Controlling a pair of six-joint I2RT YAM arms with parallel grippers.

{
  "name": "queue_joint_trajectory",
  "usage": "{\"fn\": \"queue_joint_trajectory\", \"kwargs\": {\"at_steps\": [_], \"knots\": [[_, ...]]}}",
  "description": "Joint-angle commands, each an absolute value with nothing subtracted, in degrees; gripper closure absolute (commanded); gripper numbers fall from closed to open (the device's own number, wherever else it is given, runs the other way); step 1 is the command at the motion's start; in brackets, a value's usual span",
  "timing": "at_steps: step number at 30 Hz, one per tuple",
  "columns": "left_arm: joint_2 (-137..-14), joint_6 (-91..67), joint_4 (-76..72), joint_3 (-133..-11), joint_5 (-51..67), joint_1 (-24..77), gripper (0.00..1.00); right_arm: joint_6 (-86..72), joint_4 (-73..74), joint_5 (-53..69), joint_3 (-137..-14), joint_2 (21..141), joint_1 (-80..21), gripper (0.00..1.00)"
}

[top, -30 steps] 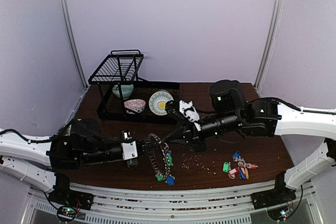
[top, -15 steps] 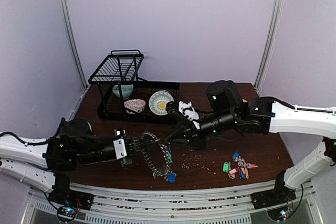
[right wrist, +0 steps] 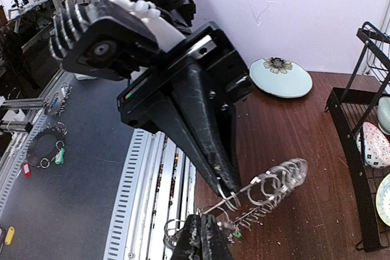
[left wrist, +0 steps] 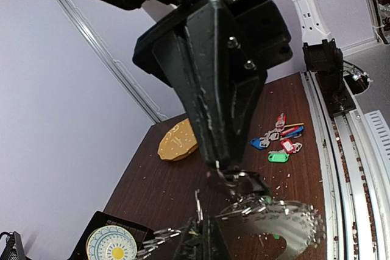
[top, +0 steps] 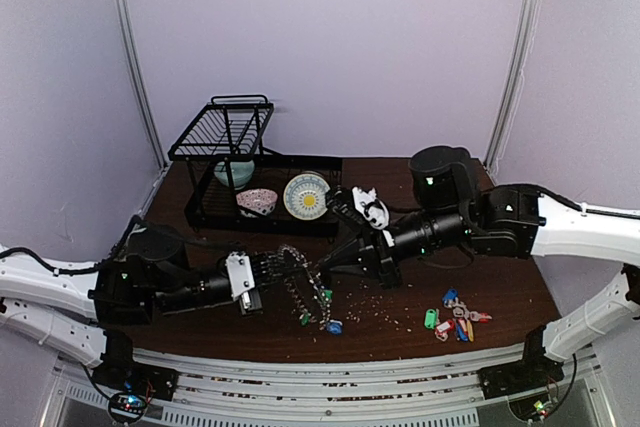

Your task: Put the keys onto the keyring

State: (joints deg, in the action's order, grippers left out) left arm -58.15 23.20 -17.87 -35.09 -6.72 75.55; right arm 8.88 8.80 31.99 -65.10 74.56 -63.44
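The keyring is a dark grey ring hung with small silver rings and green and blue tags. It is held tilted above the table between both arms. My left gripper is shut on its rim from the left, with its own fingers pinching the silver rings. My right gripper is shut at the rim from the right, and its fingertips pinch small silver pieces, the keys. These are hard to tell apart from the rim's rings. The keyring also shows blurred in the left wrist view.
A bunch of keys with coloured tags lies at the front right and also shows in the left wrist view. A black dish rack holding a patterned plate stands at the back left. A yellow plate and a pale plate lie flat. Crumbs dot the table.
My left gripper has moved right and up a little with the keyring, whose tags now hang further right. My right arm has shifted slightly right, still at the rim.
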Motion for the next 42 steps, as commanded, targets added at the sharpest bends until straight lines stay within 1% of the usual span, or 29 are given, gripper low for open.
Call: {"fn": "queue_joint_trajectory", "kwargs": {"at_steps": [1,14,19,27,42], "knots": [[-58.9,17.2,-22.2,-38.6,-5.3,75.8,1.00,10.8,8.3,33.8,-66.9,75.4,-64.2,1.00],[-59.1,11.7,-21.9,-39.4,0.5,75.1,1.00,11.0,6.6,29.7,-66.6,74.6,-63.1,1.00],[-58.6,12.4,-21.3,-39.3,1.6,75.1,1.00,8.9,4.4,27.4,-65.3,73.5,-62.2,1.00],[-59.2,15.8,-19.0,-40.3,2.8,75.0,1.00,7.4,5.7,26.5,-66.5,75.1,-61.3,1.00],[-56.1,21.9,-21.0,-37.2,3.6,75.1,1.00,7.0,12.1,34.1,-68.7,79.4,-58.3,1.00]]}}
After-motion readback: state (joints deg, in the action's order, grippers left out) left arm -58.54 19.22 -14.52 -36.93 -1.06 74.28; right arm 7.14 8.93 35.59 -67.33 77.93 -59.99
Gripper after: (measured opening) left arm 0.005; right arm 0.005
